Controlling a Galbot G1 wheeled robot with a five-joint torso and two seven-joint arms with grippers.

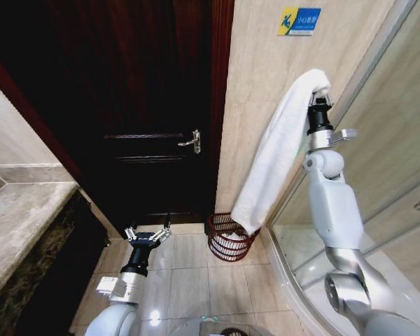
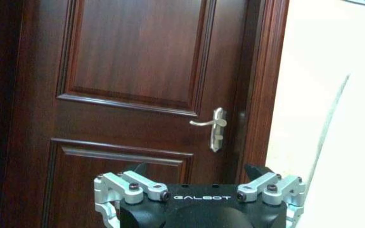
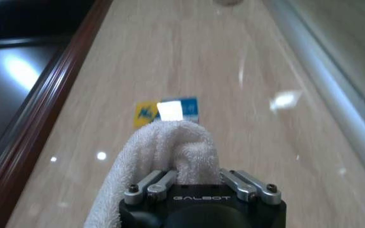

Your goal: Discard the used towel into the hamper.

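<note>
A long white towel point(image 1: 280, 147) hangs from my raised right gripper point(image 1: 320, 89), which is shut on its top end against the beige wall. The towel's lower end reaches down to the rim of the hamper point(image 1: 229, 241), a small round reddish-brown ribbed basket on the floor in the corner beside the door. In the right wrist view the towel point(image 3: 169, 147) bulges up between the closed fingers of the right gripper point(image 3: 192, 176). My left gripper point(image 1: 148, 233) stands open low over the floor, left of the hamper, empty. In the left wrist view the left gripper point(image 2: 196, 169) faces the door.
A dark wooden door point(image 1: 147, 105) with a metal handle point(image 1: 191, 141) stands shut ahead. A stone counter point(image 1: 21, 224) runs along the left. The glass shower wall point(image 1: 392, 140) and its curb close off the right. A blue and yellow sign point(image 1: 299, 21) hangs on the wall.
</note>
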